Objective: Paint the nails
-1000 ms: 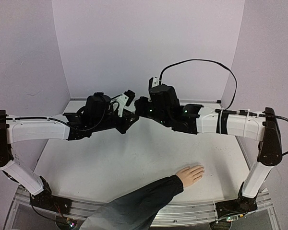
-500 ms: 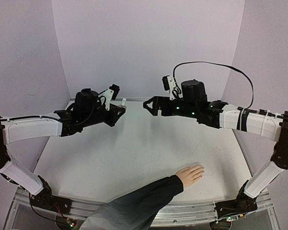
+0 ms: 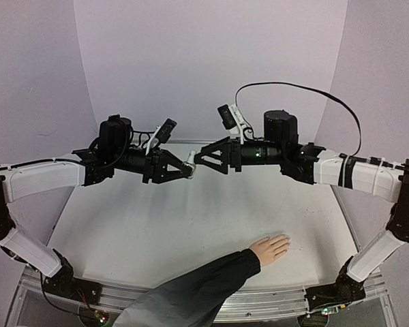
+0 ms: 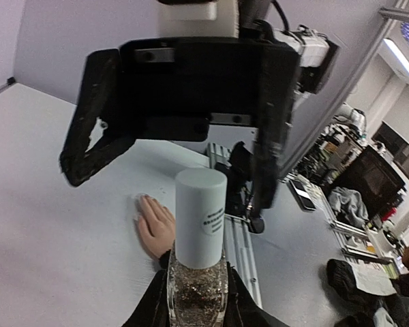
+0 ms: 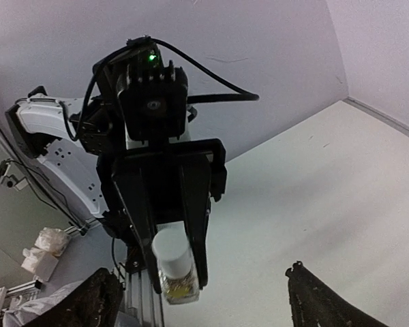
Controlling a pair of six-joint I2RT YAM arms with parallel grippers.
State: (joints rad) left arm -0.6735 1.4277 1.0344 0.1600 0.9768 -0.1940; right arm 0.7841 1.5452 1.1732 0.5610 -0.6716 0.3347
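Observation:
A small clear glass bottle (image 4: 198, 289) of glitter polish with a white cap (image 4: 200, 225) is held in mid-air by my left gripper (image 3: 183, 169), which is shut on the glass body. My right gripper (image 3: 199, 161) faces it cap-on with its jaws wide open, fingertips (image 5: 312, 296) just short of the cap (image 5: 170, 251). The pale hand (image 3: 269, 248) with a black sleeve (image 3: 191, 296) lies flat on the table at the front right. Its nails (image 4: 142, 198) point away from the sleeve; they are tiny and show no detail.
The white table (image 3: 143, 231) is walled in by pale lilac panels at the back and sides. A metal rail (image 3: 273, 300) runs along the near edge by the arm bases. A black cable (image 3: 300, 88) loops above the right arm.
A second ago the two grippers were together; they drew apart, and now face each other closely again. The right jaws have opened. The left has kept hold of the bottle.

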